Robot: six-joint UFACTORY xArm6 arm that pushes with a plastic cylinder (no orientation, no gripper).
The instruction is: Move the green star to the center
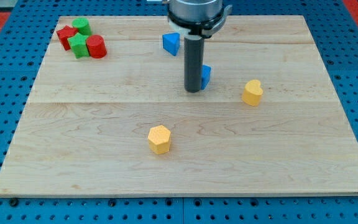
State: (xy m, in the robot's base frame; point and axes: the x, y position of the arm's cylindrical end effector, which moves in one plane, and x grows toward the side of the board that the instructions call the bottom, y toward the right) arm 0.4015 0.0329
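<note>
Camera view: table (73, 149) is lying on a blue pegboard (5, 62). No pincer is showing; the arm is ending in a dark rod.

- My tip (193, 91): resting near the table's centre, just left of the blue block (206, 75), touching or nearly so; cannot tell which.
- Green star (78, 44): sitting at the view's top left, in a tight cluster, well apart from my tip.
- Red star (66, 36): lying just left of the green star.
- Red cylinder (96, 46): sitting just right of the green star.
- Green block (82, 26): sitting above the cluster.
- Blue triangle (171, 43): lying near the top, left of the rod.
- Yellow block (252, 92): sitting at the right.
- Yellow hexagon (159, 139): sitting below centre.
</note>
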